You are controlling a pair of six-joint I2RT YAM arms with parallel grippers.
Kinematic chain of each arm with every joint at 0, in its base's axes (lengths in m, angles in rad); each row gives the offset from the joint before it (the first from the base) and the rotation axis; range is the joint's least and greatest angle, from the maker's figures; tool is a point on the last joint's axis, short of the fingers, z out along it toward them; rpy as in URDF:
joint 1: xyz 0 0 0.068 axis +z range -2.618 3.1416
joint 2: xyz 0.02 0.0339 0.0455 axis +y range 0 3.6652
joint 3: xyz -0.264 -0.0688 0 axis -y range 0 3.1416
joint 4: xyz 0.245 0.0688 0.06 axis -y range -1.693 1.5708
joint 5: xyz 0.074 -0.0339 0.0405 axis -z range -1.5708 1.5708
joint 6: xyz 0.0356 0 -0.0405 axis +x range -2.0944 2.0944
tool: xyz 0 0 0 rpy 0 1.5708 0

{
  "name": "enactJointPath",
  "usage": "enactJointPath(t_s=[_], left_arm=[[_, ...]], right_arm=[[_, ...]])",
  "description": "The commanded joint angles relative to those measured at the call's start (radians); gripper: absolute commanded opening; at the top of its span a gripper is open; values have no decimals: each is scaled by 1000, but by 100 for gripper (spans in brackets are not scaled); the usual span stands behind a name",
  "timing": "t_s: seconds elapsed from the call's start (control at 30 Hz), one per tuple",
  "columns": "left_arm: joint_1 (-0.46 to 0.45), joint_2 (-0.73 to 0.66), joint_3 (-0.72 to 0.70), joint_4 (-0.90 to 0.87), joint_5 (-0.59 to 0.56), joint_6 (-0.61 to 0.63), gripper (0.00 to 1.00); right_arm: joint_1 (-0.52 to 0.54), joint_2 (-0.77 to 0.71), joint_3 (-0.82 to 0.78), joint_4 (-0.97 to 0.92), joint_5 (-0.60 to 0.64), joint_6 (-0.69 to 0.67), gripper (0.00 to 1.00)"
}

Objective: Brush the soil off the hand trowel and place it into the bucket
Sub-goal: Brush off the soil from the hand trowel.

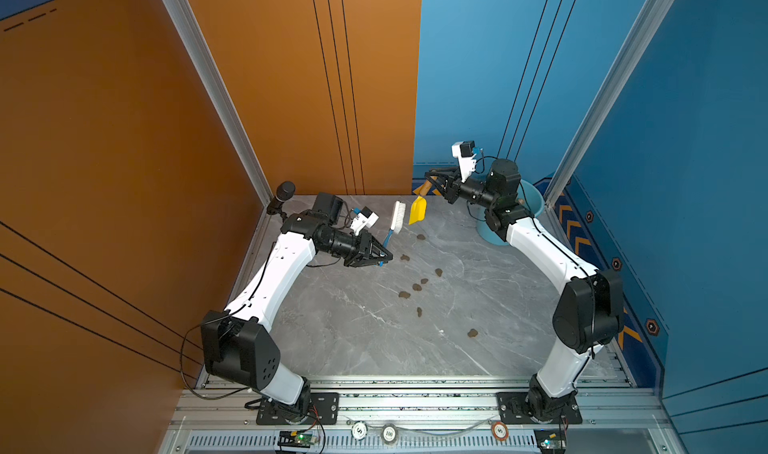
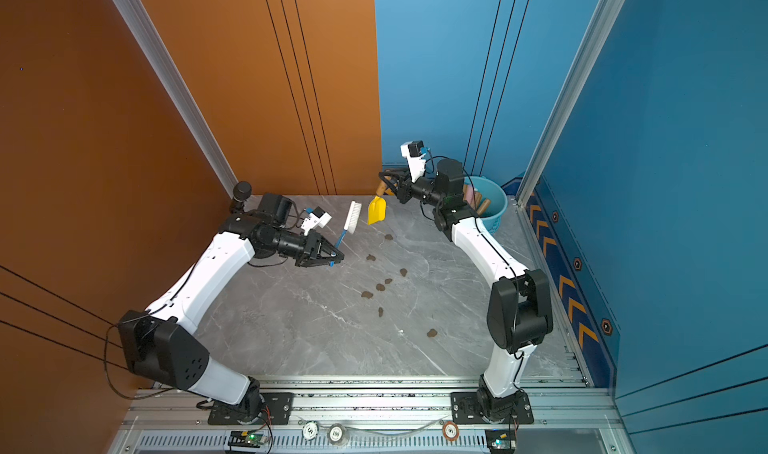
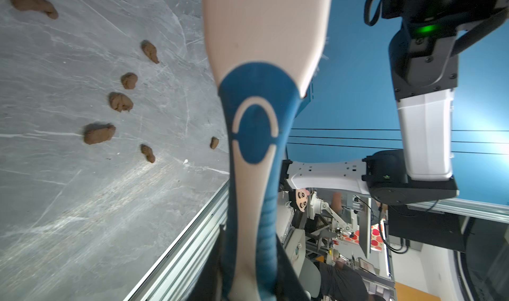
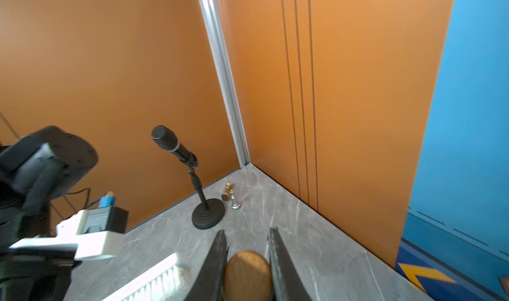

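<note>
Sweeping the brush down the trowel suits us best. In a top view, mid-frame, the left gripper pinches the brush and the right gripper clamps the trowel; the bucket stands further right. Left wrist: soil lies at left (trowel unseen). Right wrist: jaws squeeze the wooden handle, bottom centre.

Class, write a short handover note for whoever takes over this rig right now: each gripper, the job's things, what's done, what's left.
Left gripper: shut on the brush handle, bristles raised beside the trowel blade.
Right gripper: shut on the trowel's wooden handle, yellow blade hanging above the table.
Done: soil lumps lie on the table; blade looks clean from above.
Bucket: behind the right arm.
To do: put the trowel in the bucket.
</note>
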Motion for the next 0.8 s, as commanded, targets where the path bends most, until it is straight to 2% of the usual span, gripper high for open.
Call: enactJointPath(t_s=[0.0,0.17,0.53,0.77], left_arm=[[31,4,39,-8,144,11,0],[25,17,73,-9,173,13,0],[-85,40,70,-9,265,43,0],[-156,74,28,-10,263,63,0]], right_arm=[[-14,-55,17,85,-160,-14,9],[-15,-74,42,68,-262,3,8],[-28,-128,71,144,-311,23,7],[-50,-125,77,453,-290,253,6]])
